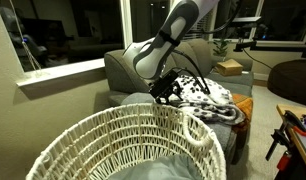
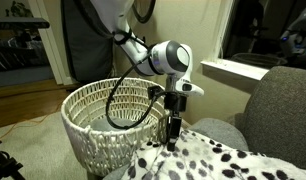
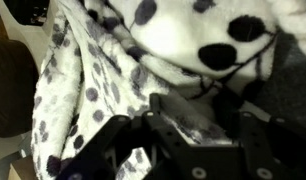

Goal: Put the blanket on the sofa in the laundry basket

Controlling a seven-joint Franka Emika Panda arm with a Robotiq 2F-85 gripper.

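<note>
The white blanket with black spots (image 1: 211,100) lies bunched on the seat of the grey sofa (image 1: 121,68), and shows in both exterior views (image 2: 228,158). My gripper (image 2: 172,138) slants down at the blanket's edge nearest the laundry basket. In the wrist view a fold of blanket (image 3: 113,60) sits between the fingers of the gripper (image 3: 198,125), which is closing on it. The cream woven laundry basket (image 1: 113,140) stands on the floor right beside the sofa (image 2: 285,105), with its braided rim (image 2: 93,92) close to the gripper.
A dark round pouffe (image 1: 293,78) stands past the sofa's far end. A tan boxy item (image 1: 230,67) lies on the far part of the sofa. A window sill (image 1: 63,72) runs behind the sofa. Grey cloth (image 1: 158,172) lies inside the basket.
</note>
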